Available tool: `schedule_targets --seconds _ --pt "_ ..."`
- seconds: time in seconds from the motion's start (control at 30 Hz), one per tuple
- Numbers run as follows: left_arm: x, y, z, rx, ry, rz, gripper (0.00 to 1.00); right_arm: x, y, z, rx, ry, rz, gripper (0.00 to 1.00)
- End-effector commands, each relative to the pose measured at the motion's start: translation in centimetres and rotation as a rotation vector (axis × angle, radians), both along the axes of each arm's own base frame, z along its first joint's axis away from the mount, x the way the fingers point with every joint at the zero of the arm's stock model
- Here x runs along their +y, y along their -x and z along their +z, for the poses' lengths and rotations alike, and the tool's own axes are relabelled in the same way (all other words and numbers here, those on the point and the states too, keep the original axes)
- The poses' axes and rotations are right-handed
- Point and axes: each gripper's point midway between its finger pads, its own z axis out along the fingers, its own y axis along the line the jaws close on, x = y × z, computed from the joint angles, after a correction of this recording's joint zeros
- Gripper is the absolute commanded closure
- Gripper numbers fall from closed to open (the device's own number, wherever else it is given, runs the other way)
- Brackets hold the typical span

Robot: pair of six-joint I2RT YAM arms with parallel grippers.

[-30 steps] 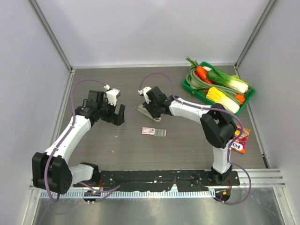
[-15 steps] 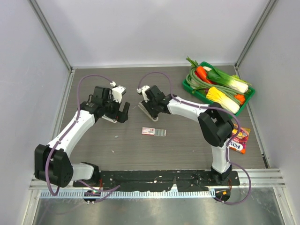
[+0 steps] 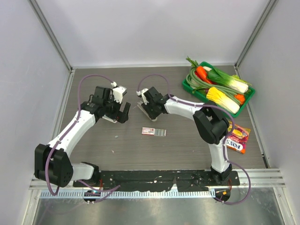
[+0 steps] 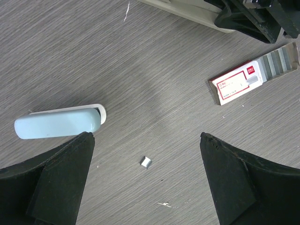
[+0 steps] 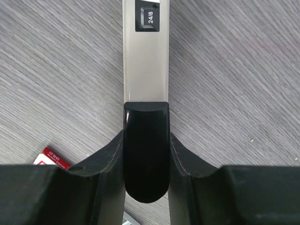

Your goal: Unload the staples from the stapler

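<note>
The pale blue stapler lies flat on the table, just outside the left finger of my left gripper. It shows as a pale sliver in the top view. My left gripper is open and empty above the table, over a tiny loose staple piece. My right gripper is shut on a second, beige-grey stapler body marked 24/8. Its fingers clamp that body's black rear end. The body also shows in the top view.
A small red-and-white box with a slid-out grey tray lies between the arms, also in the left wrist view. A green tray of toy vegetables stands at the back right. A snack packet lies at the right.
My left arm has shifted slightly to the right toward the middle, then stopped. My right gripper has shifted slightly down with the beige-grey body in it.
</note>
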Motion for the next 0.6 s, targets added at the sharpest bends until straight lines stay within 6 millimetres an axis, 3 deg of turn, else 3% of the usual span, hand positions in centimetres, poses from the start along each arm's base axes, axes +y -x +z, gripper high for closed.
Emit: schedule_targets --seconds 0.0,0.1,0.27,0.47,0.5,0.57 --pt "-0.1 -0.6 0.8 -0.055 -0.004 -0.012 0.00 1.5 -1.0 3.4 -0.064 -0.101 -0.005 0.69" --pt "-0.2 -0.6 0.5 -0.046 -0.002 -0.007 0.00 2.1 -1.2 5.5 -0.104 -0.174 -0.014 0.74" --pt "-0.9 -0.5 0.1 -0.032 0.006 -0.022 0.00 4.4 -1.2 9.7 -0.134 -0.415 -0.086 0.94" --pt "-2.0 -0.5 -0.7 -0.003 0.024 -0.044 0.01 5.9 0.5 14.4 -0.165 -0.765 -0.144 0.99" --pt "-2.1 -0.5 -1.0 0.007 0.027 -0.045 0.02 5.9 1.1 14.0 -0.139 -0.793 -0.166 0.99" --pt "-2.4 -0.5 -1.1 0.023 0.044 -0.041 0.03 6.5 1.5 15.2 -0.159 -0.846 -0.165 0.99"
